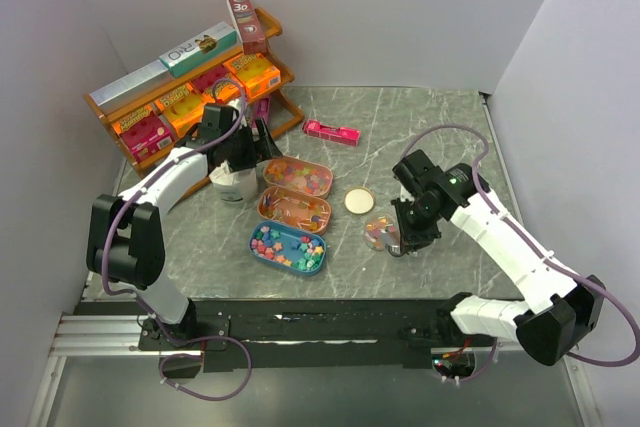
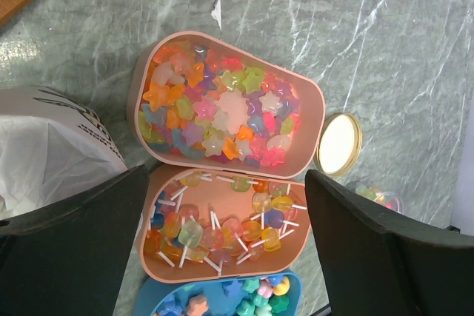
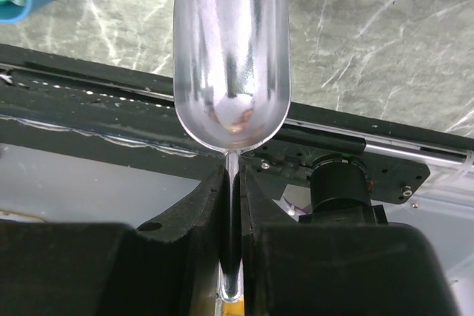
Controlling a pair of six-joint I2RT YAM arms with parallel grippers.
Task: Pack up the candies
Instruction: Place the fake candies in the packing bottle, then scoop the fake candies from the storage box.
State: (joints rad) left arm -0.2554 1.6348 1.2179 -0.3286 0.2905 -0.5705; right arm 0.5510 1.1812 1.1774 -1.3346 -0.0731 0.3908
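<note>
1. Left gripper (image 2: 227, 175): fingers spread wide, nothing in them. It hangs over the left end of the far pink tray, behind the middle one with the lollipops.
2. The candies (image 2: 222, 112): loose star-shaped ones fill the far pink tray (image 2: 311, 127), touching the middle tray's back edge. More sit in the blue tray (image 2: 293, 290) just in front of it.
3. Gold lid (image 2: 339, 143) lies flat just right of the middle tray. The small clear jar (image 2: 370, 194) stands beside the lid, a few candies inside.
4. Right gripper (image 3: 232, 179): clenched on the thin handle of a metal scoop (image 3: 231, 49). The scoop bowl is empty and hangs right of the middle tray, by the jar.
5. White bag (image 2: 44, 146) is just left of the middle tray. Pink box (image 1: 331, 132) and wooden shelf (image 1: 100, 99) are well behind it.
</note>
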